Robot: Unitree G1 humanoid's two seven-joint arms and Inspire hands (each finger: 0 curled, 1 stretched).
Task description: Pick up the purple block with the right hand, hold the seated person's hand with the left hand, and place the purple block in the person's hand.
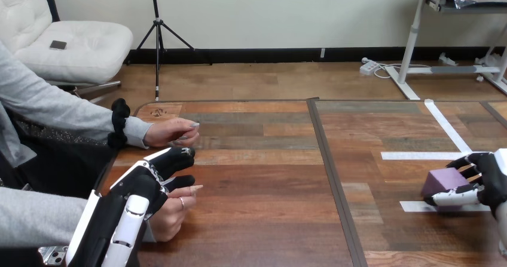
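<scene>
The right hand (487,180) was at the right edge of the worktop (269,219), still closing on the block (443,180), with fingers over the top and one under its near side. The block sat low among the tape strips (418,156); whether it had left the surface could not be told.

At the far left, the left hand (140,186) was held above the person's lower hand (173,213), not touching it. It had not closed round that hand. The person's upper hand (170,132) rested on the worktop just beyond, apart from both.

The step in hand looked like the grasp. The block was still being gripped and was well apart from the person, with the whole width of the worktop between them. To do the carry well afterwards, the right hand would need to lift the block clear of the surface before going across, and keep the grip square so the block did not twist out. The left hand ought to steady the person's lower hand with the palm up before the block arrived, since at this moment that hand was partly covered and its palm was hidden.

The path across was bare wood. The main obstacles were at the receiving end, where the left hand's own fingers overhung the landing spot and the upper hand was close by.
</scene>
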